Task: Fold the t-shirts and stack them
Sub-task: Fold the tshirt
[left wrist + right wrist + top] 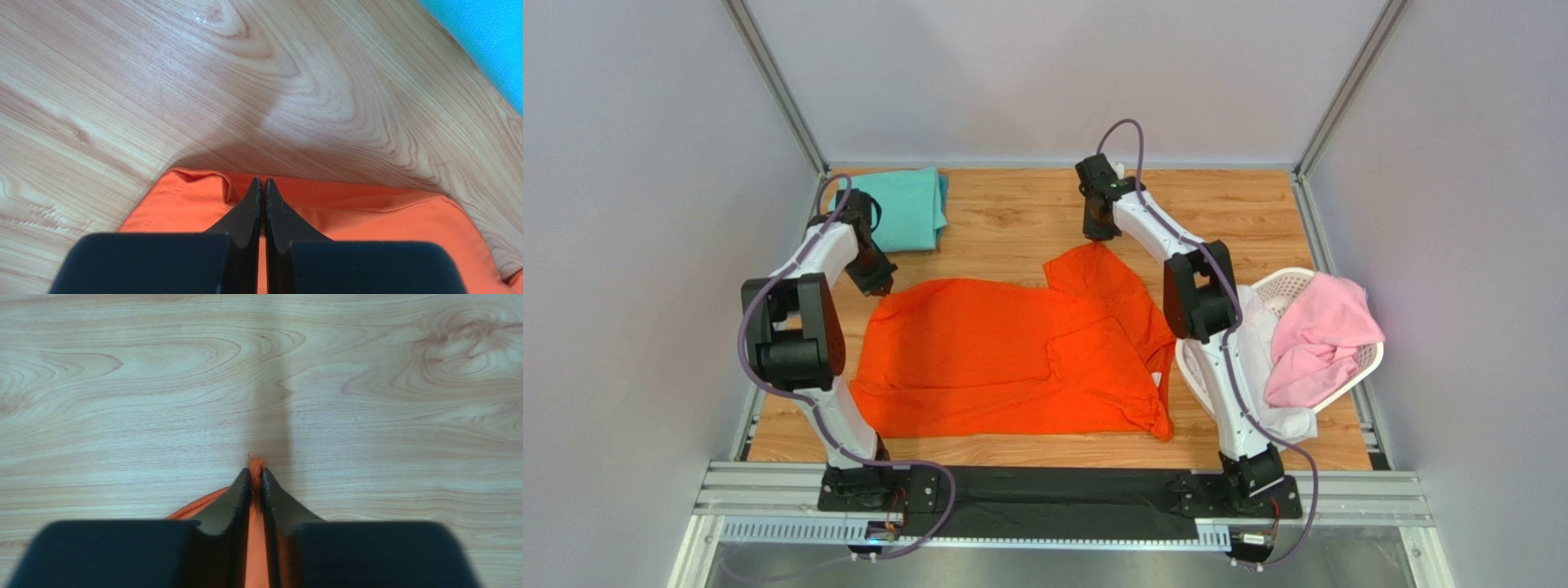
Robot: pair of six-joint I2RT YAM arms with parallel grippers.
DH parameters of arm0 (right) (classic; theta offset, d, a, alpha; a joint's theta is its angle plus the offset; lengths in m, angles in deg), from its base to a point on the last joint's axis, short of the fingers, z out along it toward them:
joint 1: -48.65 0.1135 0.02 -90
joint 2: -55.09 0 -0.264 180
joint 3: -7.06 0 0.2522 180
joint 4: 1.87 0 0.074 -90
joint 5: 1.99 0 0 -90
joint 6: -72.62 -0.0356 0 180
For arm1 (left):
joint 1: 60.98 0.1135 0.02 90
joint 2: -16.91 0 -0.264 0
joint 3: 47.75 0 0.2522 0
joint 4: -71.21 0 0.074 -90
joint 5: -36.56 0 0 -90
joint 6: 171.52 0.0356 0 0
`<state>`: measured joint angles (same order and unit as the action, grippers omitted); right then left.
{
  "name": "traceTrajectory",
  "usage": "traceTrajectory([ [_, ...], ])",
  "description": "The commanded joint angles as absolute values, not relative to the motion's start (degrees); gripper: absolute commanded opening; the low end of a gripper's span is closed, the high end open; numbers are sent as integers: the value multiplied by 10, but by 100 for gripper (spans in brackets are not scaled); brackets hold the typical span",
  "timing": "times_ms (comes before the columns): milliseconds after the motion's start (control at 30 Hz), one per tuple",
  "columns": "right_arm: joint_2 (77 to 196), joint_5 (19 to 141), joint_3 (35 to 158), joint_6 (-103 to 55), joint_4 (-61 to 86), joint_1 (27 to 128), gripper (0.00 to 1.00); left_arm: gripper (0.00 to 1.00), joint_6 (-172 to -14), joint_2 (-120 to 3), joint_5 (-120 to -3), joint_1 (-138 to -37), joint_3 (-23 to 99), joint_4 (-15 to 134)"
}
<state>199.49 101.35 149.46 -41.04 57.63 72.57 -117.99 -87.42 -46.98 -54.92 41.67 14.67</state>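
Observation:
The orange-red t-shirt [1014, 355] lies spread on the wooden table, its right part rumpled. My left gripper [879, 284] is at its far left corner. In the left wrist view the gripper [263, 182] is shut with orange cloth [380, 214] in it. My right gripper [1097, 233] is at the shirt's far right tip. In the right wrist view the gripper [256, 471] is shut on a thin fold of orange cloth [256, 539]. A folded teal-green t-shirt [906, 206] lies at the back left and also shows in the left wrist view [485, 37]. A pale pink t-shirt [1320, 333] hangs over the basket.
The white perforated basket [1286, 284] stands at the right edge, with white cloth [1265, 380] spilling over its near side. Grey walls close in the table on three sides. Bare wood [1014, 221] shows between the teal shirt and my right gripper.

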Motion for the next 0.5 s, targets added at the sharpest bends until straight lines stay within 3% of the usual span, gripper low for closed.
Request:
traceTrajectory([
  [0, 1979, 1009, 1476, -401, 593, 726, 6, 0, -1171, -844, -473, -549, 409, 149],
  [67, 1965, 1003, 1470, -386, 588, 728, 0, 0, -1172, -842, -474, -549, 405, 150],
  [233, 1894, 997, 1415, -352, 553, 740, 0, 0, -1175, -824, -475, -549, 395, 150],
  [467, 1734, 1009, 1210, -348, 503, 768, 0, 0, -1177, -785, -481, -549, 354, 161],
])
